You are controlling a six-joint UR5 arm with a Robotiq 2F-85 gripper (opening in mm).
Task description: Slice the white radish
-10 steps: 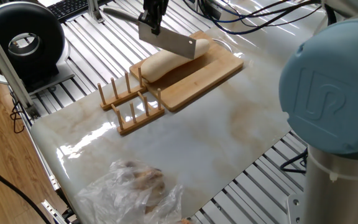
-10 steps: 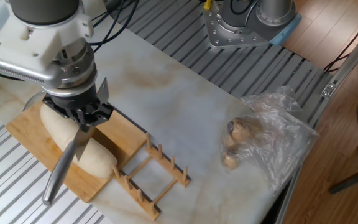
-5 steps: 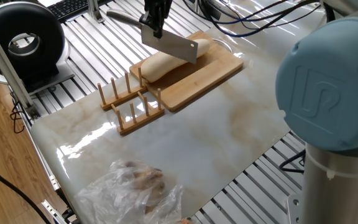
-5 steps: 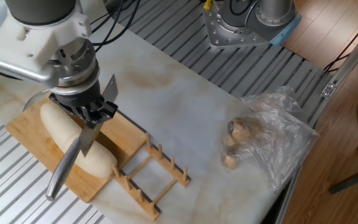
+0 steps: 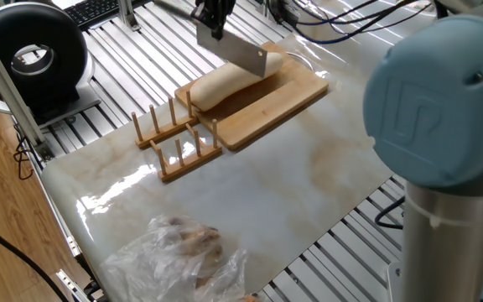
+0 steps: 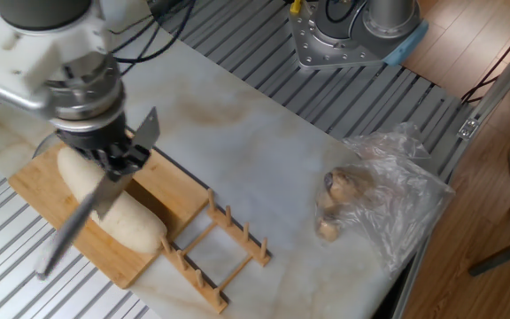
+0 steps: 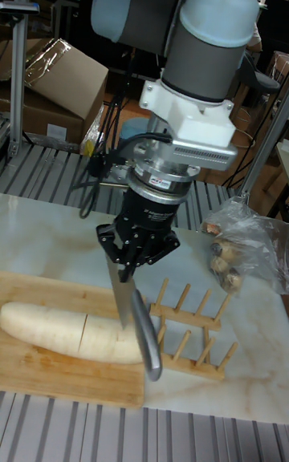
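Bright even overhead light, glare on the marble tabletop (image 5: 116, 189), motion-blurred knife (image 6: 78, 217), dim background

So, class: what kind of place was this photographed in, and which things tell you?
Probably a robotics lab, not a kitchen. The robot arm holds a knife in its hand over a radish. The table sits on a metal frame, with cardboard boxes behind.

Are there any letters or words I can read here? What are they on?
"UR": raised logo on the arm's blue cap, tilted.
Small white label on the wrist ring: too blurred to read.
Knife and board: no writing to be seen.
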